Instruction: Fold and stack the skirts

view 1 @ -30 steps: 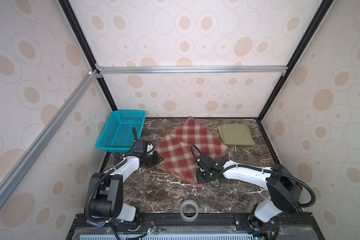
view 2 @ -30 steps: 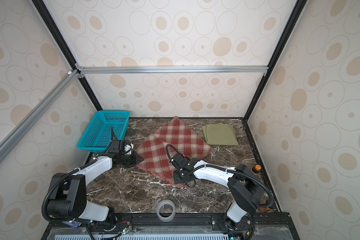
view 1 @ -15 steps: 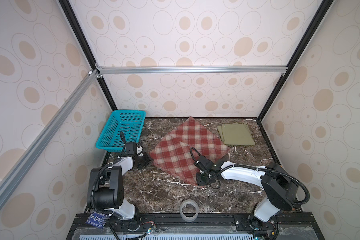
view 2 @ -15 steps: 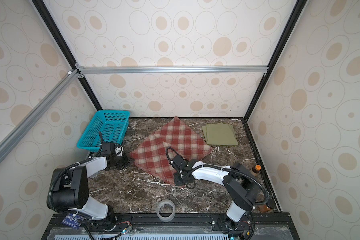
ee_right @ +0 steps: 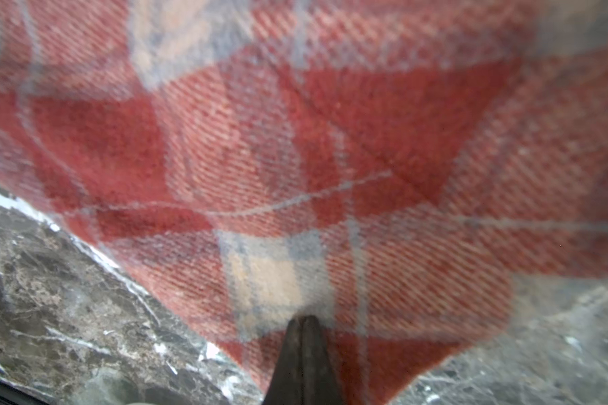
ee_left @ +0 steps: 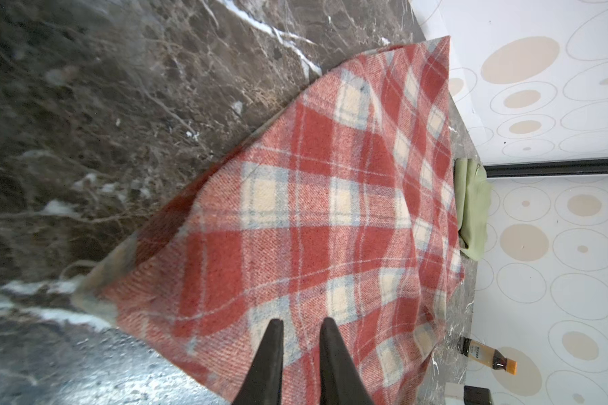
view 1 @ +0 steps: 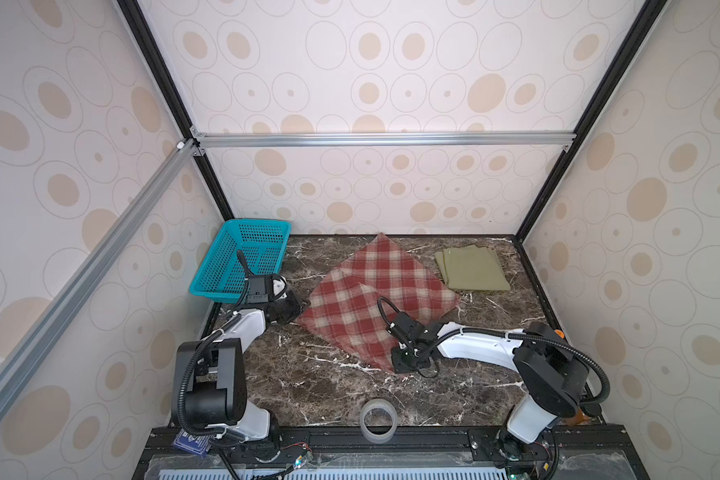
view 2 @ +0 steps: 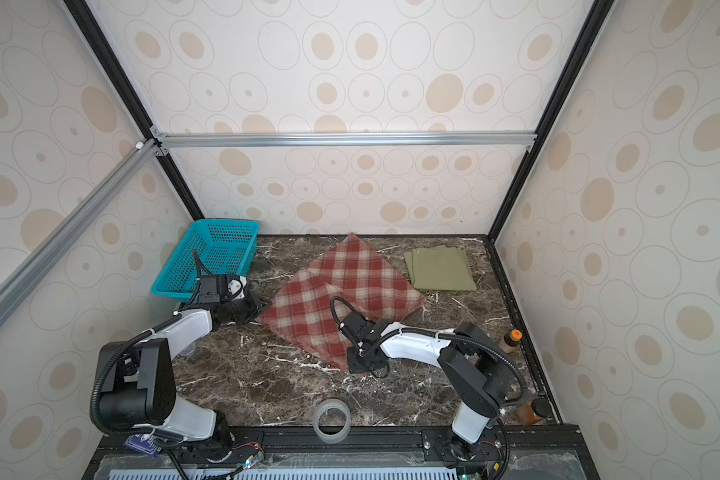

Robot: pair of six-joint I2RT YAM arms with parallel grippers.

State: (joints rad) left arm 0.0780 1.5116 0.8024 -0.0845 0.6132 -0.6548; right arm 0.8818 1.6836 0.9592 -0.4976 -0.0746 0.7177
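I hold the red-and-cream plaid skirt (view 1: 375, 299) at only one place, though a cloth this thick and woolly will not fold cleanly from a single pinch. My right claw (ee_right: 302, 318) is clamped fully together on the corner nearest my base. In the right wrist view the weave gathers straight into the closed tips, and the cloth on either side seems lifted a little off the marble table (view 1: 308, 386). My left claw (ee_left: 299, 321) sits at the corner toward the teal mesh basket (view 1: 215, 266). Its fingers (ee_left: 272, 350) stand a little apart with plaid seen through the gap. I judge that to be a loose hover rather than a pinch on the thick edge. The skirt lies as a diamond in the middle of the table, and in both top views a layered edge shows across its left half, so I take it as partly folded. The olive-green skirt (view 1: 472, 268) lies folded flat at the far right, close beside the plaid. I take it as the base of the stack, which is why neither claw is near it. With only the near corner in hand, I judge the step to be carrying this near-left edge over toward the far side. The roll of clear tape (view 1: 378, 436) near the front edge is out of the way.
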